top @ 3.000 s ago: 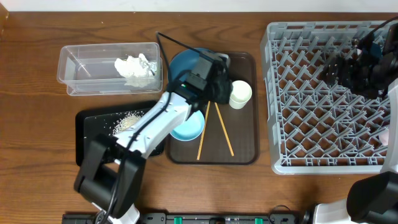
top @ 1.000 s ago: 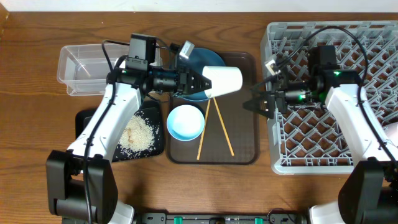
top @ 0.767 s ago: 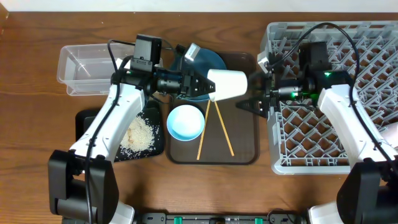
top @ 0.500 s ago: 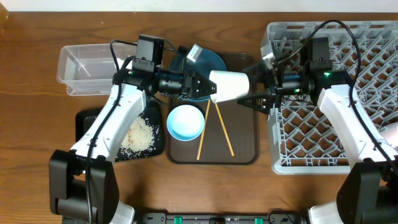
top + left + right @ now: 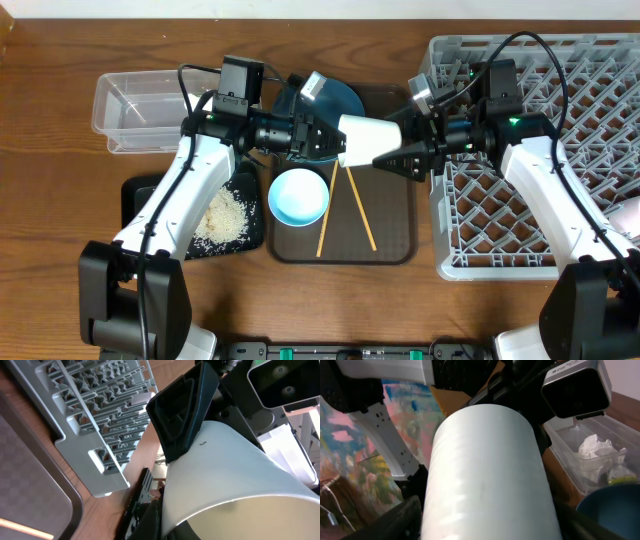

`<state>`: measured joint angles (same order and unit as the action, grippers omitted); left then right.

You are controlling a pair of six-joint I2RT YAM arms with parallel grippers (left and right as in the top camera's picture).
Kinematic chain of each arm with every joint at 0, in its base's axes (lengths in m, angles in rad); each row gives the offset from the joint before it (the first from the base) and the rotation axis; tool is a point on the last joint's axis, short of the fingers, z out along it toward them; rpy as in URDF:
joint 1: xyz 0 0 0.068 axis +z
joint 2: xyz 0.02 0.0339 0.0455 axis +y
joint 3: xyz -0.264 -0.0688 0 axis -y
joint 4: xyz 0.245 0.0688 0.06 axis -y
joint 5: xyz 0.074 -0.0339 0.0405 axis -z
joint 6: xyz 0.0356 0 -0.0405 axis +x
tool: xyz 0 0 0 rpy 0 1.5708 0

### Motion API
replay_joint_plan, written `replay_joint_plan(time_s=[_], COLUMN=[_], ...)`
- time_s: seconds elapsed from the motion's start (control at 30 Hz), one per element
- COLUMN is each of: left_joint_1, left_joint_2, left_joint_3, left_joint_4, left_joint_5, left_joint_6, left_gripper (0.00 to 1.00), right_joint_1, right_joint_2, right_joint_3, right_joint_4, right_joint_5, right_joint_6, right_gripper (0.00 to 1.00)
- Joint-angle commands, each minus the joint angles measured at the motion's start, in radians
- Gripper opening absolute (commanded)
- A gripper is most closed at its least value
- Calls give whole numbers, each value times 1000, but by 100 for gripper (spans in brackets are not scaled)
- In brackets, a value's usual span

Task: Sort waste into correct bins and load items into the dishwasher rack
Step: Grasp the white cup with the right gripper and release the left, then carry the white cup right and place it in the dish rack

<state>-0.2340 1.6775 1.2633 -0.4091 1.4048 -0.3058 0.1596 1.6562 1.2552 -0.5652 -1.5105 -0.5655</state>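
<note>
Overhead, a white cup [image 5: 365, 138] is seen held in the air above the brown tray [image 5: 395, 230], between the two arms and just short of the dishwasher rack [image 5: 520, 262]. It is clamped at one end by the left gripper [image 5: 332, 140], whose jaws are fully closed on it. The right gripper [image 5: 392, 140] is set around the other end with its jaws standing fairly wide. In the left wrist view one of its fingers [image 5: 182, 410] is seen lying along the cup's wall, but whether the pads press on the cup cannot be told. The cup's long axis lies level and runs across the table from arm to arm. The mouth appears to be turned toward the left gripper, since a pale inner surface is seen at the near edge in the left wrist view, so the base is judged to point toward the rack. The main risk is a drop. If the left grip were let go before the right pads bear firmly, the cup would fall onto the chopsticks [image 5: 355, 215] or the light-blue bowl [image 5: 298, 197] below. The wall is smooth and seems to taper toward the base, so the cup could be squeezed out of a shallow grip. If both grips were kept while the arms part, it could be twisted or jerked loose.
</note>
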Motion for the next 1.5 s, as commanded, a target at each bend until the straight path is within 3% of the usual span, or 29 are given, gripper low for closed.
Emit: replay_joint_plan(time_s=[0.0,0.1,0.3,0.4,0.5,0.63,0.73,0.9,1.1,1.47], left_joint_1=[-3,-3,-3,-3,-3,5,29,80,90,89], left_joint_2=[9,9,9,9,9,7,-5,-61,-127,-135], left_joint_3=[4,4,4,4,4,4,4,4,4,4], left_joint_4=[3,3,2,-26,-110,-235,-297,-373,-431,-455], left_joint_5=[2,2,-24,-179,-469,-790,-895,-1010,-1143,-1156], left_joint_6=[21,21,21,22,24,25,45,48,47,47], left_gripper=[6,6,11,26,35,41,45,47,47,47], right_joint_1=[18,18,18,18,18,11,-8,-77,-225,-505], right_joint_2=[-2,-2,-2,-2,-2,-7,-29,-96,-156,-129], right_joint_3=[-3,-3,-3,-3,-3,-1,10,86,190,219], right_joint_4=[2,10,5,3,-2,-52,-130,-311,-456,-571], right_joint_5=[-49,-49,-19,82,282,542,704,956,1172,1470], right_joint_6=[-12,-12,-2,72,202,299,300,301,424,590], right_gripper=[68,56,54,54,48,45,46,47,45,42])
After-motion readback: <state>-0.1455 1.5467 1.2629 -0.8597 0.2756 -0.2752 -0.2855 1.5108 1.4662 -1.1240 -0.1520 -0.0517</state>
